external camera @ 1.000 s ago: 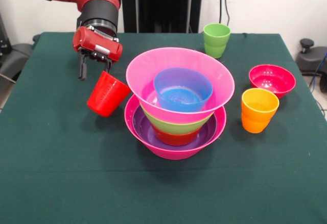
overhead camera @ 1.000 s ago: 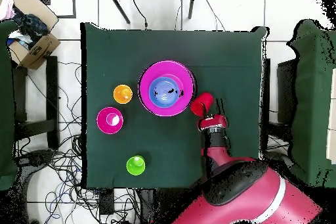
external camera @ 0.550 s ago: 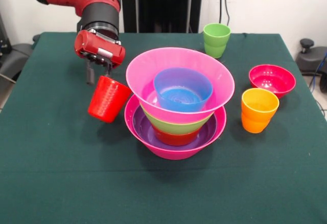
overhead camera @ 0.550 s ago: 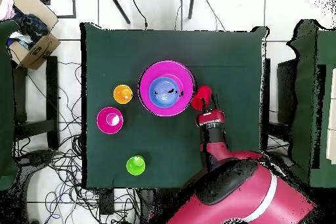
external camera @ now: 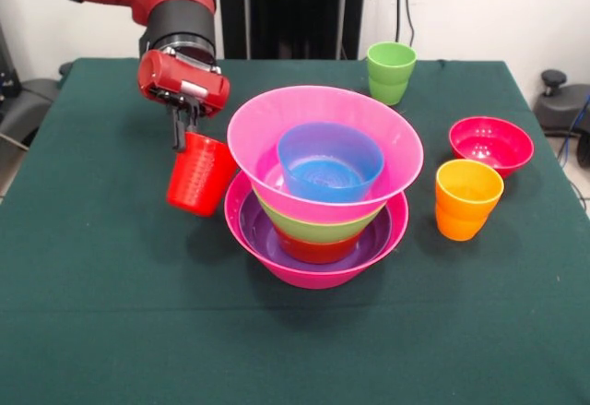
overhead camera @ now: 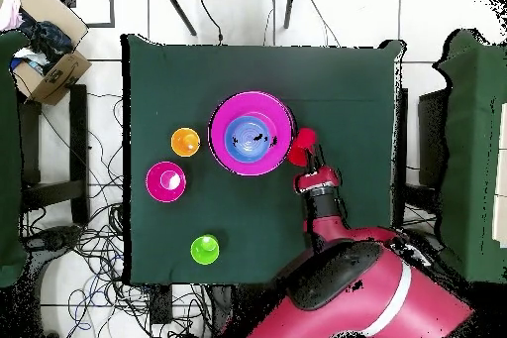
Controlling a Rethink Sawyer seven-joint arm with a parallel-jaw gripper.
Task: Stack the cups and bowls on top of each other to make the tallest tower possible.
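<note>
We have the gripper (external camera: 184, 133) clamped on the red cup's (external camera: 199, 174) rim, cup hanging tilted just beside the tower (external camera: 318, 188) at its nine o'clock, seemingly clear of the table (external camera: 92, 285). Orange cup (external camera: 466, 198) and crimson bowl (external camera: 490, 145) wait at three, green cup (external camera: 391, 72) at one.

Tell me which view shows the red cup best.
The front view. There the red cup hangs tilted from the tool, beside the tower and clear of the table, its ribbed side plain. The overhead view shows only a small red patch at the pink bowl's edge, partly hidden by the tool.
</note>
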